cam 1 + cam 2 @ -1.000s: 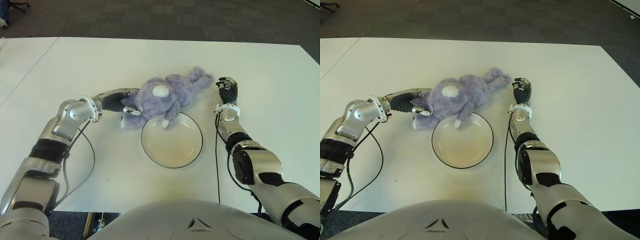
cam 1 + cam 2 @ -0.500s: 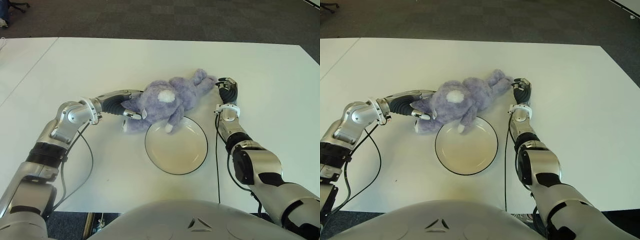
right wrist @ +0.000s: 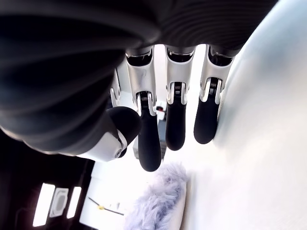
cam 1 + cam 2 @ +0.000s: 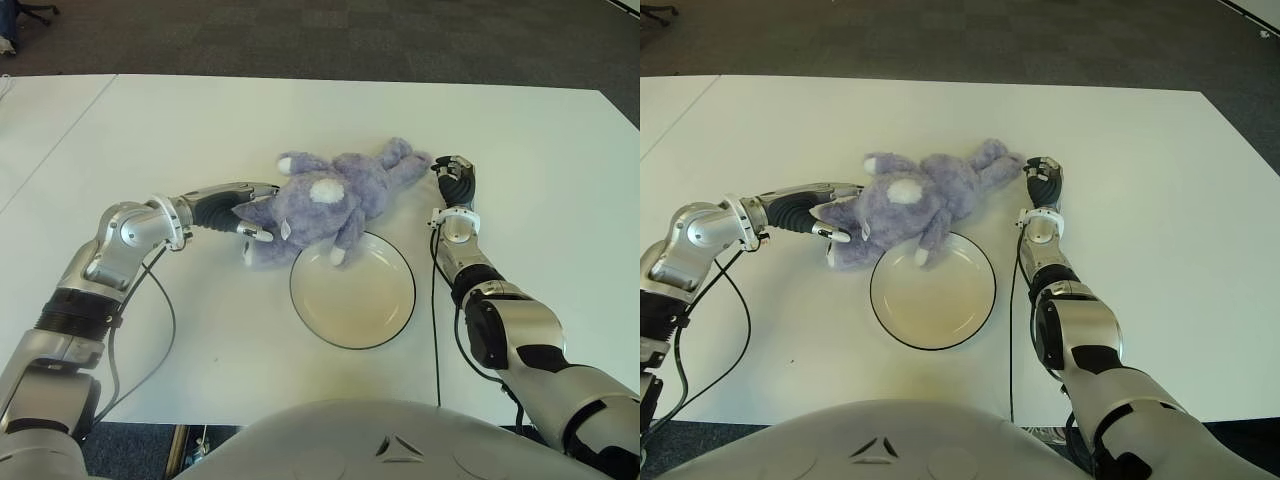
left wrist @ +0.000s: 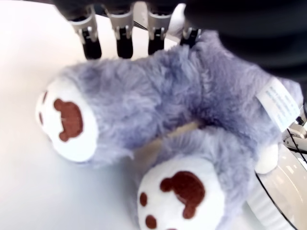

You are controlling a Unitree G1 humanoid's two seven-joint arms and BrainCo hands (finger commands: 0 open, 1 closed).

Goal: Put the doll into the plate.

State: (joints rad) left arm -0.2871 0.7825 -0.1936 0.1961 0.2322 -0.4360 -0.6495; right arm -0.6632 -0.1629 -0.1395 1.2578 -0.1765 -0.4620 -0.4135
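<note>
Lavender-purple plush bunny doll (image 4: 325, 200) with white tail patch, white foot soles bearing brown paw prints, white sewn-in label, cream plate (image 4: 352, 290) rimmed in black, white counter (image 4: 540, 150), silver-and-black left robot hand (image 4: 248, 212), black-fingered right robot hand (image 4: 455, 180), dark grey carpet floor (image 4: 330, 40)

We see a broad white table (image 4: 300, 120) filling most of the view. Beyond the table's far edge lies dark grey carpet (image 4: 350, 40) in square tiles. A chair base (image 4: 35, 10) stands past the table's far-left corner.
</note>
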